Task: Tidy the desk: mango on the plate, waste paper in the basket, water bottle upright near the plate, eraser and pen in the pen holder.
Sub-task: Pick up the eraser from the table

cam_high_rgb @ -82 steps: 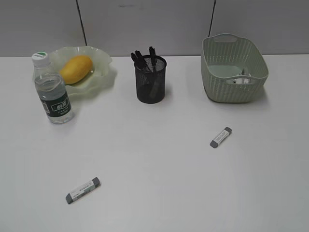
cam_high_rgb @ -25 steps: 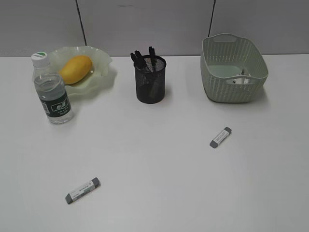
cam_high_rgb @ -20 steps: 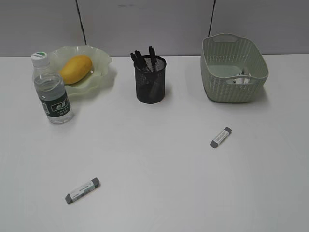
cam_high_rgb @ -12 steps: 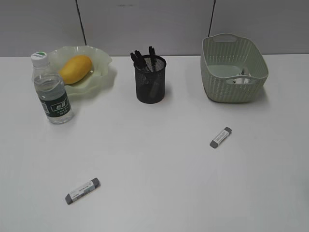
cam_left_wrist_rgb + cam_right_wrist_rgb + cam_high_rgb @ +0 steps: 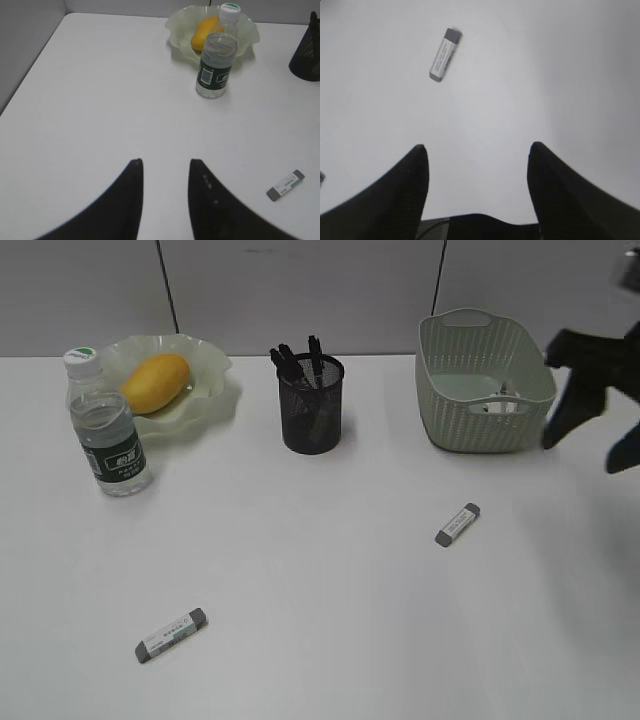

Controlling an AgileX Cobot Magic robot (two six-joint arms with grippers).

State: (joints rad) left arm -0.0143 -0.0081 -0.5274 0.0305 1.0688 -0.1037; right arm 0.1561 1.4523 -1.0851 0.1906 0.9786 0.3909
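The mango [image 5: 157,382] lies on the ruffled green plate [image 5: 208,368]. The water bottle [image 5: 108,430] stands upright in front of the plate. The black pen holder [image 5: 312,410] holds several black pens [image 5: 298,362]. The waste paper [image 5: 500,406] lies inside the basket [image 5: 470,425]. One eraser [image 5: 457,524] lies on the desk [image 5: 320,570] in front of the basket, another eraser [image 5: 172,634] at the front left. My right gripper [image 5: 580,457] is open and empty, right of the basket; the near eraser [image 5: 445,55] lies ahead of its jaws [image 5: 476,147]. My left gripper [image 5: 165,162] is open and empty over bare desk.
The left wrist view shows the bottle [image 5: 216,65], the mango [image 5: 205,31], the plate [image 5: 180,25], the pen holder's edge [image 5: 307,50] and the front-left eraser [image 5: 285,185]. A grey partition wall [image 5: 300,290] runs behind the desk.
My right gripper has come into the exterior view from the right edge, beside the basket. The objects on the desk have not moved.
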